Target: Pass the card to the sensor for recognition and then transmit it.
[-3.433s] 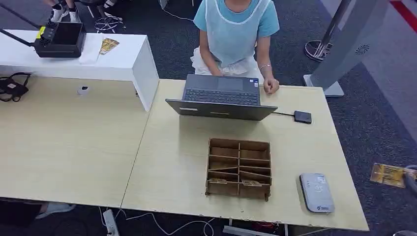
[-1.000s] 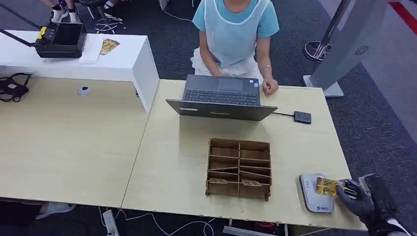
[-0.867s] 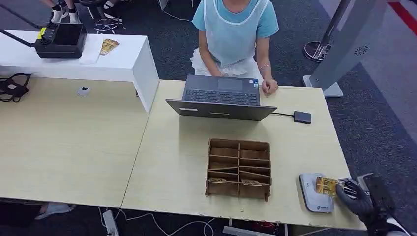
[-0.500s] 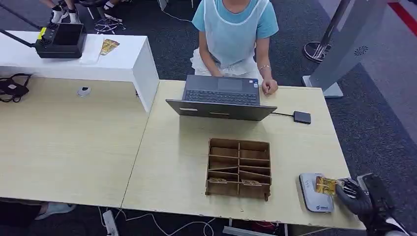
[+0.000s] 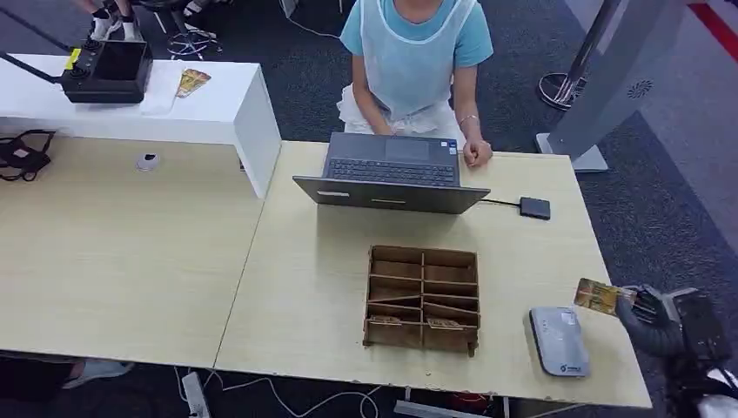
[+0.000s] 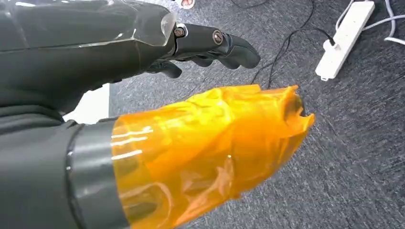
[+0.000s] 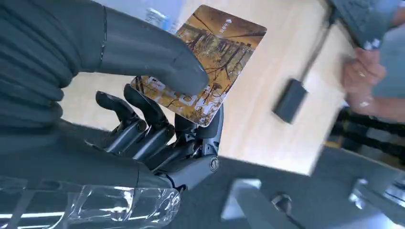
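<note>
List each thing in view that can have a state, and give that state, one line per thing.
card: held by the right hand, lifted off the sensor
sensor: flat on the table, nothing on it
laptop: open
organizer: upright, cards in front slots
left hand: holds nothing

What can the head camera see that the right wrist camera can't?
Head view alone: the wooden box of compartments and the laptop's keyboard. Right wrist view alone: the card's picture close up, and the thumb pressing it. Both: the right hand holding the card, the table, part of the grey sensor, and the black adapter.
</note>
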